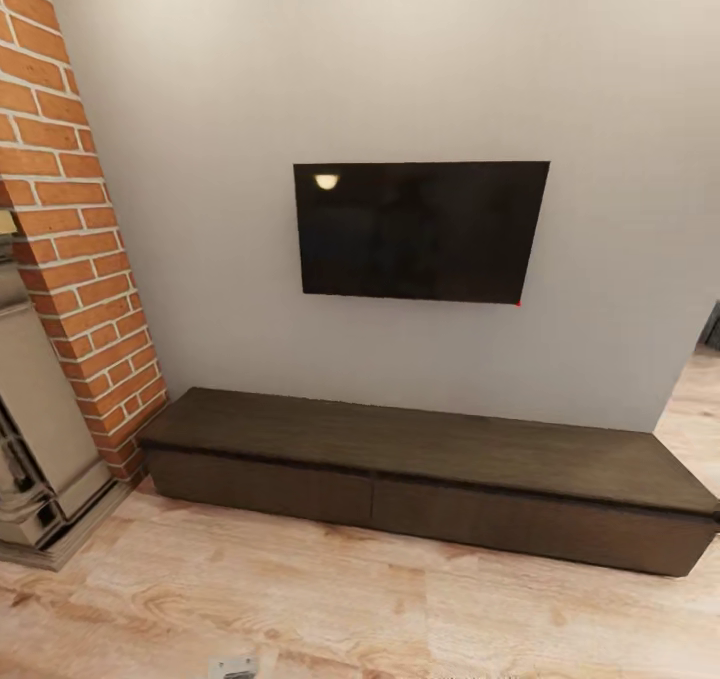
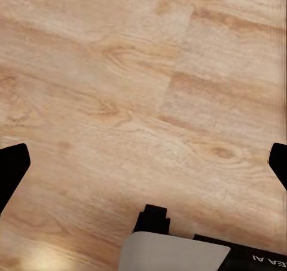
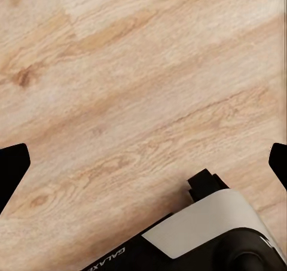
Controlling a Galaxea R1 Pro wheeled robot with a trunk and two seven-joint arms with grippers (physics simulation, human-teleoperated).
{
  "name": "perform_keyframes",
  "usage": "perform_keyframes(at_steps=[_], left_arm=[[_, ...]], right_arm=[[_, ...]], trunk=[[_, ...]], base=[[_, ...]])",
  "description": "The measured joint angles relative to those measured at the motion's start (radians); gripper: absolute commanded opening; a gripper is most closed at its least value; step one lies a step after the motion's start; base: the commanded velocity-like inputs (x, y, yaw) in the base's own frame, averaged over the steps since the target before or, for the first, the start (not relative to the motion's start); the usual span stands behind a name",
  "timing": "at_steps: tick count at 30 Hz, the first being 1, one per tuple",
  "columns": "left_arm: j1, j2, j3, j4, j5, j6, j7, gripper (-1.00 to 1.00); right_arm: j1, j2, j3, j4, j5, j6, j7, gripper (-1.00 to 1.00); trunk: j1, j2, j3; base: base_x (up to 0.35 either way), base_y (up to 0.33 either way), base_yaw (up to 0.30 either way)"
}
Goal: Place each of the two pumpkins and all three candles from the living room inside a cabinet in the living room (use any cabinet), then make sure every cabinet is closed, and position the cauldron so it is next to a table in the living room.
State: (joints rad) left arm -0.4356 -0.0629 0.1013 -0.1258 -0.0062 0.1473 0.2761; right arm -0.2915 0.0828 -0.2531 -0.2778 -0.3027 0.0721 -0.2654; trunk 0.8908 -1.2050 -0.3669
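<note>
The cabinet (image 1: 430, 479) is a long low dark-brown wood unit standing against the grey wall, under a black wall-mounted TV (image 1: 420, 231). Its two wide drawer fronts sit flush and closed, and its top is bare. In the left wrist view my left gripper (image 2: 143, 163) is open, its black fingertips (image 2: 12, 169) at the picture's two sides over bare wooden floor. In the right wrist view my right gripper (image 3: 143, 163) is open too, with fingertips (image 3: 12, 169) spread wide above the floor and nothing between them. The pumpkins, candles and cauldron are out of view.
A red brick column (image 1: 70, 219) and a beige fireplace surround (image 1: 40, 439) stand left of the cabinet. Pale wood floor (image 1: 330, 599) stretches in front. Part of the robot's white and black base (image 3: 209, 235) shows in both wrist views.
</note>
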Motion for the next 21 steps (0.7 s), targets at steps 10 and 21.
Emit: perform_keyframes(at_steps=[10,21], left_arm=[[0.000,0.000,0.000,0.000,0.000,0.000,0.000,1.00],[0.000,0.000,0.000,0.006,0.001,-0.046,0.000,1.00]], right_arm=[[0.000,0.000,-0.001,0.000,0.000,-0.002,-0.003,1.00],[0.000,0.001,-0.001,0.000,0.001,0.000,-0.007,1.00]], trunk=[[0.000,0.000,0.000],[0.000,0.000,0.000]], base=[[0.000,0.000,-0.279],[0.000,0.000,-0.279]])
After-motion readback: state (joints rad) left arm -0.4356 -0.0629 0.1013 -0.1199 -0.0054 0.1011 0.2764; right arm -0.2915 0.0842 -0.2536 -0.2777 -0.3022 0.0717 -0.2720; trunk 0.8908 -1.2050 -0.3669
